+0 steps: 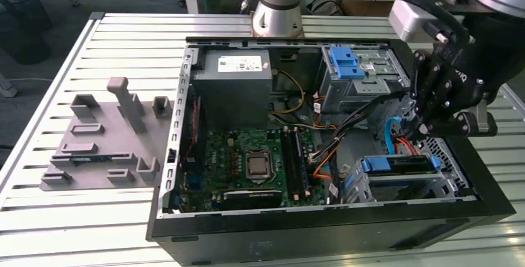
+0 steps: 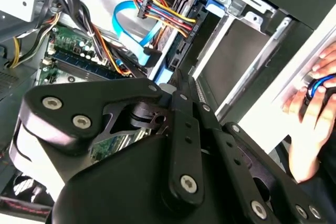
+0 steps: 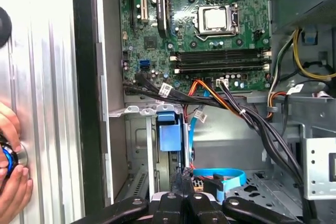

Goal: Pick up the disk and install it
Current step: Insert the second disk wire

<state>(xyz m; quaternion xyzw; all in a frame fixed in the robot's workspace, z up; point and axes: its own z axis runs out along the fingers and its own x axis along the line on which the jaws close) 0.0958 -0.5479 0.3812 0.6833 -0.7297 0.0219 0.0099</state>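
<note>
Black linkage hand [image 3: 184, 179], fingers together, empty | over drive bay by blue plastic latch [image 3: 169, 129] | risk: snagging flat blue ribbon cable [image 3: 220, 174].

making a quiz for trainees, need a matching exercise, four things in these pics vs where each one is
1 gripper
2 motherboard
3 grey fixture
4 person's hand

a on the table, exterior view's left
b over the drive bay, exterior view's right
c outside the case, around something blue
d flat inside the case

Pairs: 1-b, 2-d, 3-a, 4-c
</note>
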